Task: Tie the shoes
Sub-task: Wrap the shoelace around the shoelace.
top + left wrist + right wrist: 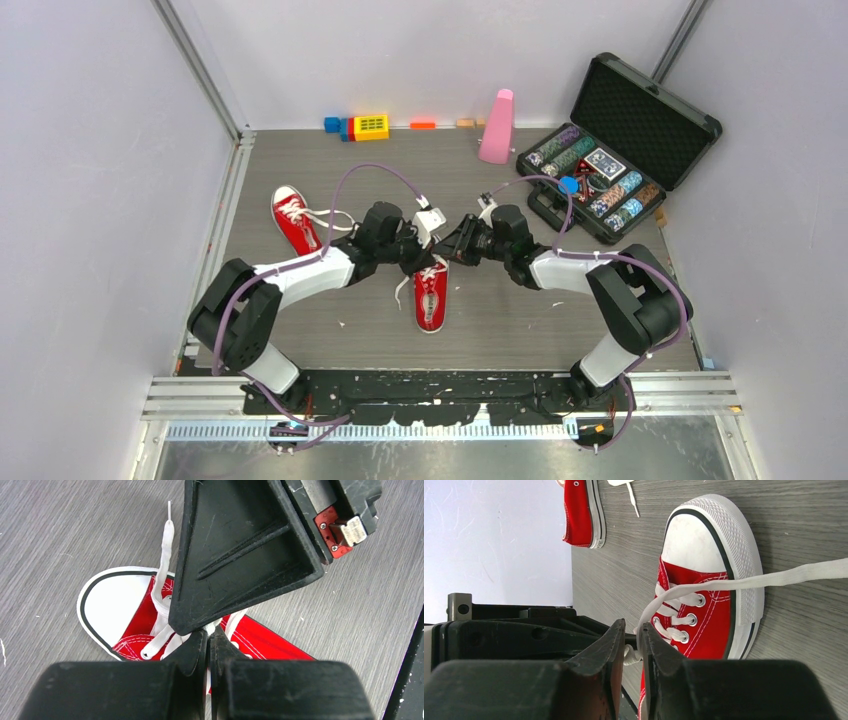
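Grey tabletop (pixel 520 330). One red shoe (pixel 704 595) lies directly under both tools, its toe cap past their tips. The other shoe (pixel 293 220) lies well off the left tool's outer side. Left tool (pixel 208 642) is clenched over the lacing, tip to tip with the right tool (pixel 633 640), which is closing on a white lace (pixel 774 577) that stretches across the toe.

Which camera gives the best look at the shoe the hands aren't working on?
Top external: that shoe shows whole, laces loose. Right wrist catches only its side, cut by the frame's top edge; left wrist misses it.
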Available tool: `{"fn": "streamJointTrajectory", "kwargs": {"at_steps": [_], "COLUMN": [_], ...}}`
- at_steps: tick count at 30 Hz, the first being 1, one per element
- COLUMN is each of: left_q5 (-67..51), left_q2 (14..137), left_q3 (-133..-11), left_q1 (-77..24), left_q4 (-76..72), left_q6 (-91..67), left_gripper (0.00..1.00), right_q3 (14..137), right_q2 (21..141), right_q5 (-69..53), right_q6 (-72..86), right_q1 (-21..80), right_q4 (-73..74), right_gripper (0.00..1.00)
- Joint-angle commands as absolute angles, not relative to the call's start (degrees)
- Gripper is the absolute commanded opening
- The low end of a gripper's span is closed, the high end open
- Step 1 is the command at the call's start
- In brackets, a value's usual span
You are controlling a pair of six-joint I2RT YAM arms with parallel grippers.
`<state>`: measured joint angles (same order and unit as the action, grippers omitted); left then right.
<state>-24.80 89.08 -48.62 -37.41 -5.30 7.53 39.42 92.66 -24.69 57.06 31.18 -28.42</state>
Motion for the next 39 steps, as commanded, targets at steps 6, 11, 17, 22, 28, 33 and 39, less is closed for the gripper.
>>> {"fn": "streamJointTrajectory", "kwargs": {"at_steps": [6, 11, 17, 22, 28, 33, 39], "left_q5": [-23.1, -21.2, -19.2, -19.2, -21.2, -22.5, -24.2], "left_q2": [86.9, 84.6, 81.2, 81.5, 83.7, 85.9, 87.3], "left_q3": [-48.9, -47.0, -43.3, -42.8, -44.5, -46.2, -47.2], "left_q1": [-37.6, -37.6, -37.5, -37.5, -37.4, -37.4, -37.0], "left_q4": [-7.9, -8.1, -9.3, -9.4, -9.0, -8.1, -7.7], "left_q6": [6.8, 7.0, 7.6, 7.6, 7.2, 7.3, 7.5], "left_gripper": [0.09, 0.3, 0.46, 0.52, 0.77, 0.7, 0.59], "right_q3": [38.7, 38.7, 38.9, 38.8, 38.8, 38.7, 38.7], "right_q2": [91.3, 90.4, 89.9, 89.9, 89.6, 89.6, 89.5], "right_q5": [-24.8, -23.9, -23.6, -23.7, -23.9, -23.9, -24.0], "right_q6": [56.4, 56.5, 56.7, 57.1, 57.2, 57.2, 57.2], "right_q1": [31.8, 31.8, 31.8, 31.8, 31.9, 31.8, 31.8], "right_q4": [-29.4, -28.8, -28.4, -28.7, -28.8, -28.8, -28.7], "right_gripper": [0.08, 0.02, 0.0, 0.0, 0.0, 0.0, 0.0]}}
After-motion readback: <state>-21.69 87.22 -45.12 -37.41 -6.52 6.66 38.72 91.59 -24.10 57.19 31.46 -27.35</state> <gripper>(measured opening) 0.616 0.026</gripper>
